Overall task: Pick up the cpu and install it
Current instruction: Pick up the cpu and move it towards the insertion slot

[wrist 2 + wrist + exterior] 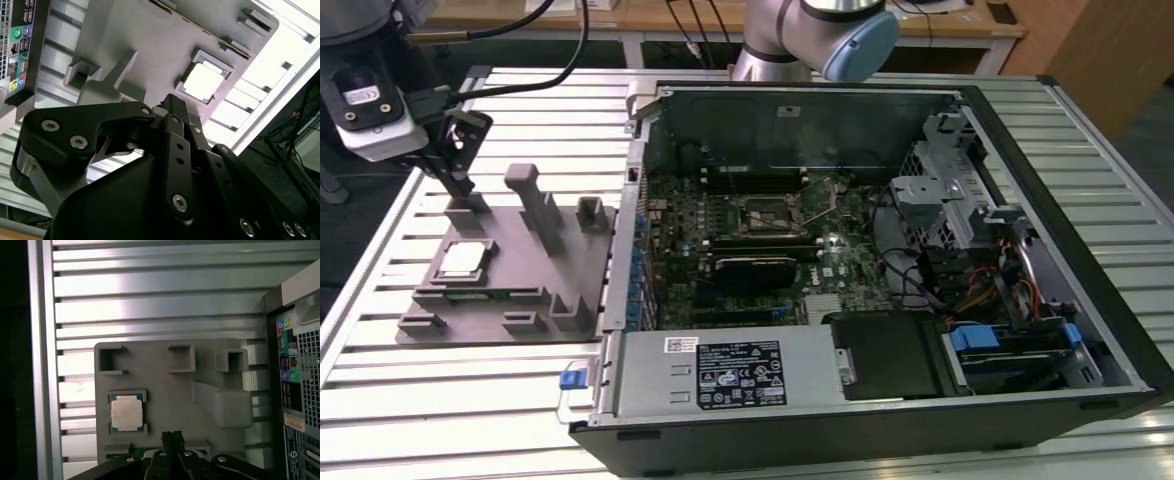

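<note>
The cpu (463, 259) is a silver-topped square chip lying flat in a recess of a grey fixture plate (520, 300), which sits on the slatted table at the exterior view's left. My gripper (458, 188) hangs above the far part of the plate, a little beyond the cpu and apart from it. In both wrist views the black fingers (172, 436) (172, 102) are pressed together with nothing between them. The cpu (126, 415) (204, 81) lies off to one side of the fingertips. The dark metal-framed socket (771, 212) sits mid-motherboard inside the open computer case.
The open computer case (1067, 200) lies on its side at the exterior view's right, its wall close to the plate. Grey posts (534, 200) stand up from the plate between the cpu and the case. The arm's base (814, 40) stands behind the case.
</note>
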Action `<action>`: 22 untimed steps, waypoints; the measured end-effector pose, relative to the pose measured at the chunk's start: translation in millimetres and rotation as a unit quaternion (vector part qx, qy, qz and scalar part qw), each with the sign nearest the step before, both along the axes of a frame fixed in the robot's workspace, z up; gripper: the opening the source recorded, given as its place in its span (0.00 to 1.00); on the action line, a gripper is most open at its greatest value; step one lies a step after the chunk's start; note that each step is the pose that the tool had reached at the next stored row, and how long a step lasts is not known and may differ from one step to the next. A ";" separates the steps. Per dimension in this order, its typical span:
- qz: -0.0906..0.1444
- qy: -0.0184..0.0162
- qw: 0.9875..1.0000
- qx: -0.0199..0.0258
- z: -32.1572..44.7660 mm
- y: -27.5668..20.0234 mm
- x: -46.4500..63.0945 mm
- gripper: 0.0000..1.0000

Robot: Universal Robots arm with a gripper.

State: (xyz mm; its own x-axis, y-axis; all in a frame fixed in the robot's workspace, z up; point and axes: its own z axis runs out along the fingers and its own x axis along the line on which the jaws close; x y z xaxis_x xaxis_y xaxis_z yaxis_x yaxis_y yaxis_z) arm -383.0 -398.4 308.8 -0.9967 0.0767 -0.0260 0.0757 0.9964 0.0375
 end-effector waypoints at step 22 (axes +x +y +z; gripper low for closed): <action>0.000 0.000 1.000 0.001 -22.7 0.0 -25.2 0.11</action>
State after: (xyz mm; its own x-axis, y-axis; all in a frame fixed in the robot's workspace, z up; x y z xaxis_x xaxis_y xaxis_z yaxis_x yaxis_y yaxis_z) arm -408.2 -398.4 286.1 -0.9967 0.0766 -0.0258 0.0756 0.9964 0.0385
